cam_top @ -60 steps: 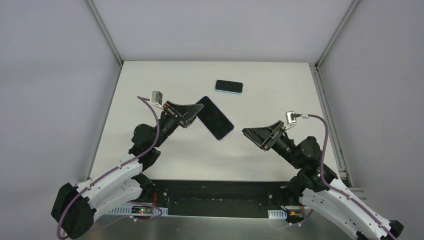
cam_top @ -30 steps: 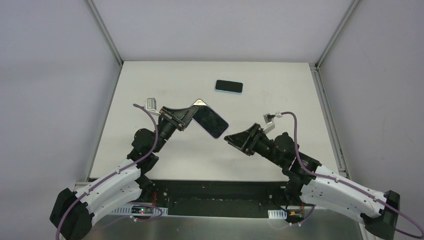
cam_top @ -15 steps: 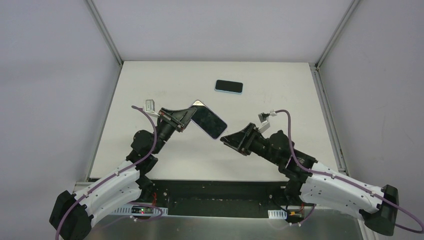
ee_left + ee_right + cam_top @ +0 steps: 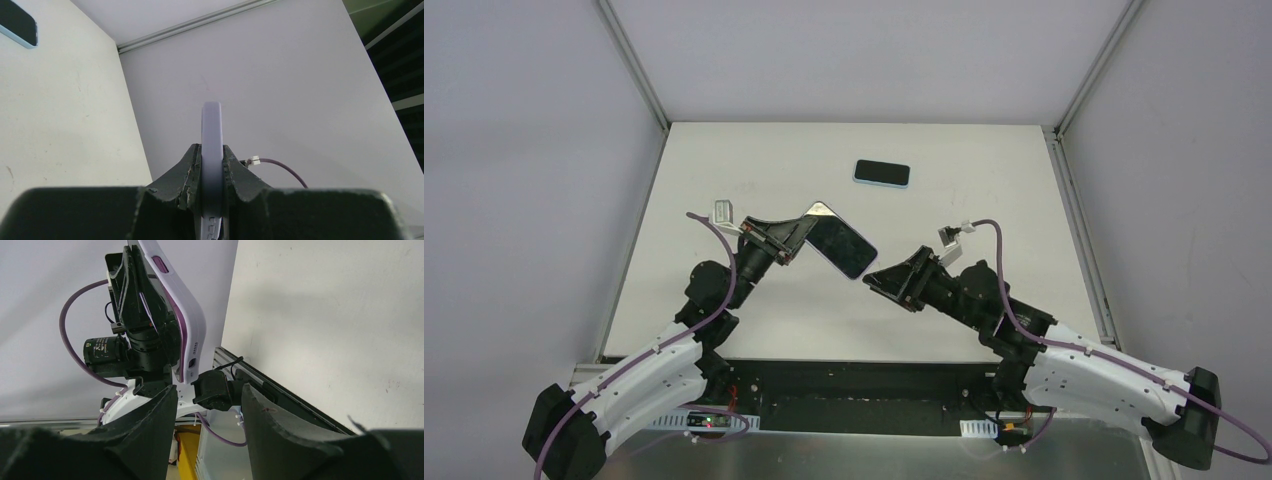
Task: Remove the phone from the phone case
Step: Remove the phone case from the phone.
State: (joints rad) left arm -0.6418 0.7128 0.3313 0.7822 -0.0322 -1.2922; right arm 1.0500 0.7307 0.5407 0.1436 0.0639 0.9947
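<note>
A black phone in a lilac case (image 4: 839, 241) is held above the table, tilted, in my left gripper (image 4: 796, 228), which is shut on its top left end. In the left wrist view the case edge (image 4: 211, 140) stands upright between the shut jaws. My right gripper (image 4: 871, 276) is open, its tips just at the phone's lower right corner. In the right wrist view the cased phone (image 4: 182, 320) sits just above and left of the open fingers (image 4: 150, 425); I cannot tell if they touch it.
A second black phone in a light blue case (image 4: 882, 173) lies flat at the back middle of the white table (image 4: 984, 180); it also shows in the left wrist view (image 4: 17, 22). Grey walls enclose the table on three sides.
My right arm has swung left and forward, bringing its open gripper up to the phone's lower corner. My left gripper pulled the phone slightly left and tilted it more.
</note>
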